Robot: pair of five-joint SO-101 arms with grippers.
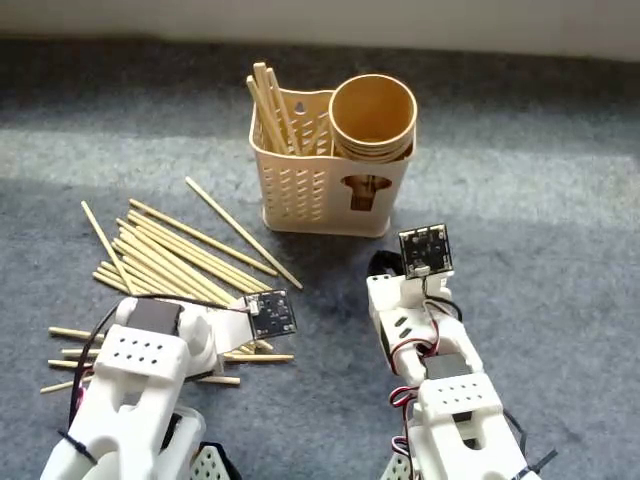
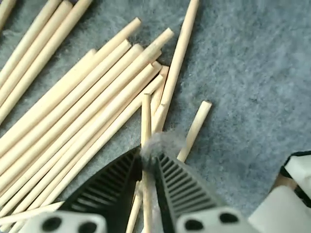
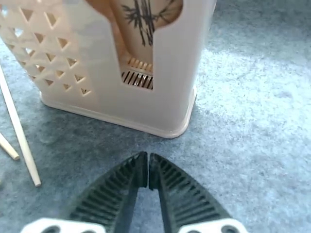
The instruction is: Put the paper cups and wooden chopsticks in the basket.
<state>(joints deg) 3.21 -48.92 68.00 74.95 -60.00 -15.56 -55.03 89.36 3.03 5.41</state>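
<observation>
Grey carpet surface [image 1: 540, 200] | basket [image 1: 300, 190] at 12 o'clock, paper cups [image 1: 372, 115] and chopsticks [image 1: 268, 105] inside | loose chopsticks [image 1: 170, 255] spread at 9 o'clock | left hand [image 2: 147, 156] pinched on one chopstick [image 2: 146, 116] | right hand [image 3: 147, 162] closed, empty, near basket at its 6 o'clock

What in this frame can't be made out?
1. Cup count: high view, the basket wall hides the cups below their rims.
2. Count of loose chopsticks: high view, the left arm covers part of the pile.
3. Near end of the held chopstick: left wrist view, the left gripper covers it.
4. Top of the basket: right wrist view, cut off by the edge.
</observation>
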